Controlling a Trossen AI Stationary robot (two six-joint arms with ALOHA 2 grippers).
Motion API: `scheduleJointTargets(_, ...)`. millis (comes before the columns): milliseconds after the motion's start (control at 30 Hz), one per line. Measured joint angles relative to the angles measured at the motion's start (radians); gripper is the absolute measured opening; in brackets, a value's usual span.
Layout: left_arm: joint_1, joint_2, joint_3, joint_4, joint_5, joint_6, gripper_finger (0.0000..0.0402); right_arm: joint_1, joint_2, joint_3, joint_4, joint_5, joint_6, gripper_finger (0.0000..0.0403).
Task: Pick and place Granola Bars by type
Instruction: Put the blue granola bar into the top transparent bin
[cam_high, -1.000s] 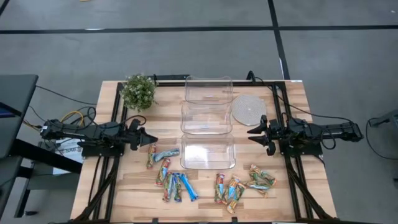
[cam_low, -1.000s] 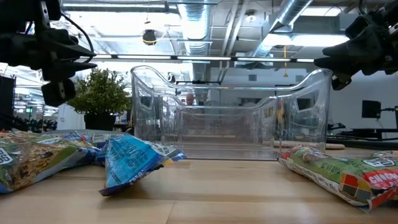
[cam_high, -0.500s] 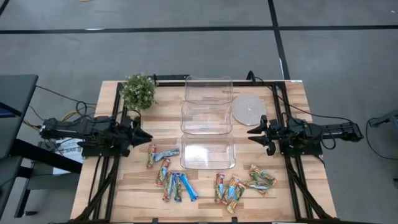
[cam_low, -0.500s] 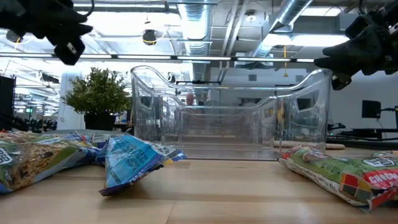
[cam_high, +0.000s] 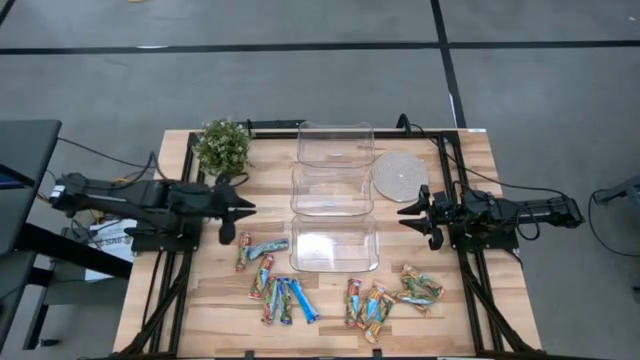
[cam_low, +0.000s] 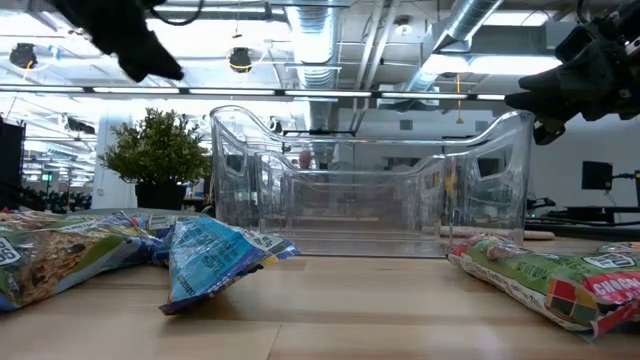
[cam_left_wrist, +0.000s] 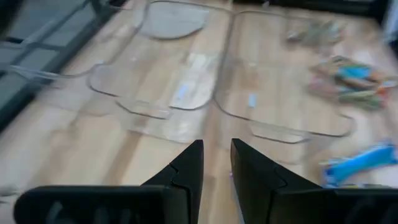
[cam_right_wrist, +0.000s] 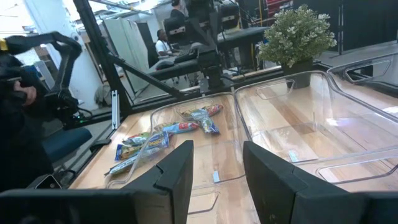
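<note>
Clear tubs (cam_high: 334, 198), potted plant (cam_high: 222, 146), perhaps coaster (cam_high: 397, 175)

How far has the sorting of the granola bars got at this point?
Nothing is sorted yet: all three clear tubs look empty, and the granola bars lie loose on the table in front of them. Nothing is in hand. The left gripper hovers beside the tubs with its fingers slightly apart; the right gripper waits open on the other side. Every bar is left to place.

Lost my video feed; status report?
Left claw empty, slightly open, beside the clear plastic tubs. Right claw open, idle opposite. Wrapped granola bars all loose on the wooden table.
</note>
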Motion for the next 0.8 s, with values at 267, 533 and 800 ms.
scheduleJointTargets(267,0.001,0.197,0.142,-0.028,-0.007,0.045,0.0073,0.0,0.0,0.0,0.0,0.0,0.0,0.0133)
scheduleJointTargets(533,0.001,0.233,0.177,0.02,0.094,0.07,0.0073,0.0,0.0,0.0,0.0,0.0,0.0,0.0133)
scheduleJointTargets(800,0.0,0.266,0.175,-0.066,0.163,-0.005,0.0073,0.0,0.0,0.0,0.0,0.0,0.0,0.0134)
